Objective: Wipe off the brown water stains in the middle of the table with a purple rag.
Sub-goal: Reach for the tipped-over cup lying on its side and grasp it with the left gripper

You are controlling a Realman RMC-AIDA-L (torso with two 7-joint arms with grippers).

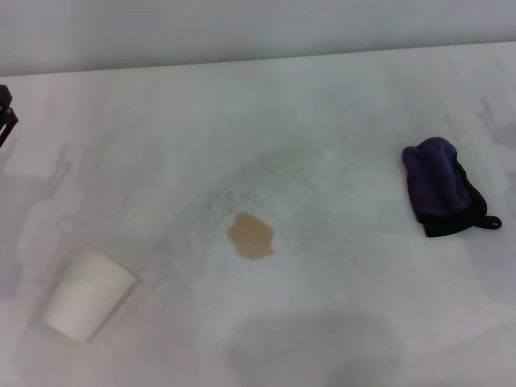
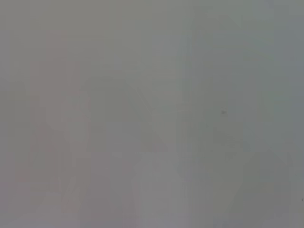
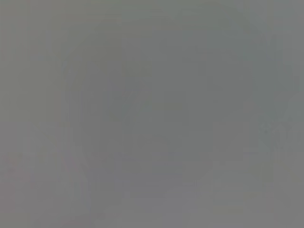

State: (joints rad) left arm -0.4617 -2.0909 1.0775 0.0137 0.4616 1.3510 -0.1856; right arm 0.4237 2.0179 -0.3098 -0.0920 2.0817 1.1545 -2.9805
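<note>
The brown water stains (image 1: 251,235) form one small tan blotch in the middle of the white-grey table (image 1: 339,105). The purple rag (image 1: 439,185) lies bunched at the right of the table, with its black edge and small loop toward the near right side. A black part of my left gripper (image 1: 5,113) shows at the far left edge of the head view, far from the stain and the rag. My right gripper is out of view. Both wrist views show only plain grey surface.
A white paper cup (image 1: 87,294) lies on its side at the near left of the table. Faint grey speckled smudges (image 1: 242,197) sit just behind the stain. The table's far edge meets a pale wall (image 1: 258,32).
</note>
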